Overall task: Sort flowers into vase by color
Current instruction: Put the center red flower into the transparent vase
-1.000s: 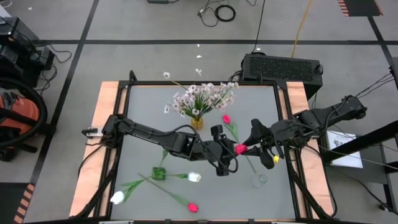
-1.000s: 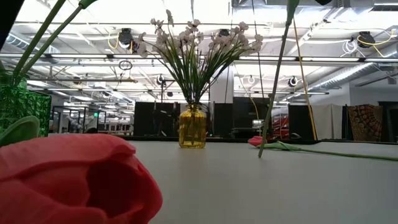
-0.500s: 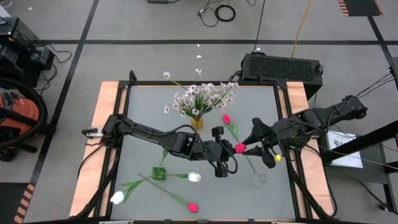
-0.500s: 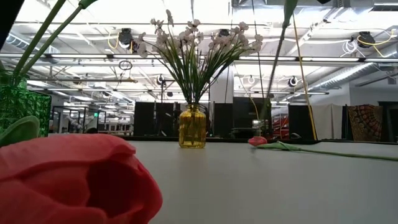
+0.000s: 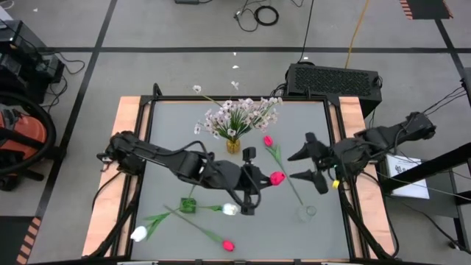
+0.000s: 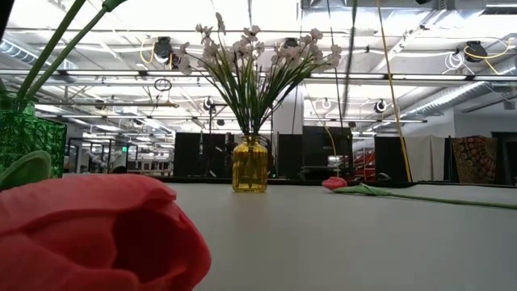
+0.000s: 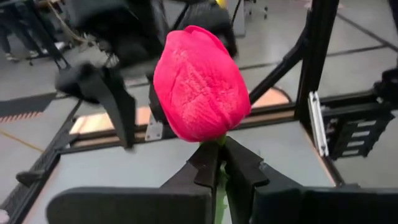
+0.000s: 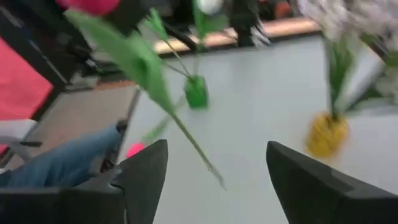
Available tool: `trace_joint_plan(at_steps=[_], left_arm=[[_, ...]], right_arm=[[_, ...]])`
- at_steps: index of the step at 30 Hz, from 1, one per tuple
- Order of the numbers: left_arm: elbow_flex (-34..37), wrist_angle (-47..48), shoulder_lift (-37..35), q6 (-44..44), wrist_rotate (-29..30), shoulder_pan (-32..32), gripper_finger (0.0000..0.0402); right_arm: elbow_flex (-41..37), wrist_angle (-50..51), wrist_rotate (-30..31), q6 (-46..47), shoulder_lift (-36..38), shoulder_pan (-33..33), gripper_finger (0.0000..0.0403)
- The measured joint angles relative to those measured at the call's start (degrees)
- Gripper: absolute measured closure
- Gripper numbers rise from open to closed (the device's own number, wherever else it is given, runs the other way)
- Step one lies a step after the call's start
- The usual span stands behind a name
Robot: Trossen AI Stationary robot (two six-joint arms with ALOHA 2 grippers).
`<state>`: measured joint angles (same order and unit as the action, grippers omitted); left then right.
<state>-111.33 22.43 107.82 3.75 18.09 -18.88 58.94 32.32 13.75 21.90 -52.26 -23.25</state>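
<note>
With pale sprays sitting in the yellow glass vase (image 5: 233, 145) at twelve o'clock, the left gripper (image 5: 257, 179) is pinching a pink-red tulip (image 5: 277, 177), the right gripper (image 5: 310, 166) is gaping empty, and several tulips are waiting.

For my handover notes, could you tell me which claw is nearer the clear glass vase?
Right. The right claw hangs open just above the clear glass vase, slightly toward the far side. The left claw, shut on a pink tulip, sits farther toward the table's middle.

Black perforated box (image 5: 335, 78) behind the table, orange vacuum (image 5: 20, 132) on the floor, coiled cable (image 5: 266, 15), yellow cord (image 5: 358, 28)
</note>
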Motion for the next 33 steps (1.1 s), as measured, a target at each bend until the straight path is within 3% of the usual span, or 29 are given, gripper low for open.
trace_joint_plan(at_steps=[6, 10, 15, 19, 27, 30, 33], left_arm=[[0.00, -2.99, -1.17, 0.34, 0.22, -0.04, 0.0380], [0.00, -5.49, -1.18, 1.58, 0.20, -0.04, 0.0380], [0.00, -5.63, -1.17, 1.58, 0.20, -0.04, 0.0380], [0.00, -5.32, -1.17, 1.58, 0.20, -0.04, 0.0380], [0.00, -4.35, -1.17, 1.78, 0.49, -0.22, 0.0375], [-0.04, -2.97, -1.30, 3.02, 0.85, -0.55, 0.0347], [-0.04, -0.80, -2.04, 2.59, 1.17, -1.11, 0.0292]], right_arm=[[-6.39, -20.76, 0.00, -8.17, -4.38, -3.05, 0.0158], [-7.44, -28.31, 2.49, -11.87, -8.86, -3.65, 0.0169], [-6.97, -30.30, 5.81, -14.01, -11.90, -3.93, 0.0180], [-6.97, -30.81, 5.78, -14.06, -12.73, -3.93, 0.0213], [-6.97, -29.57, 5.58, -12.56, -11.25, -3.93, 0.0380], [-6.99, -28.96, 5.34, -10.52, -9.84, -3.97, 0.0390], [-6.99, -27.08, 5.32, -7.37, -7.94, -4.02, 0.0389]])
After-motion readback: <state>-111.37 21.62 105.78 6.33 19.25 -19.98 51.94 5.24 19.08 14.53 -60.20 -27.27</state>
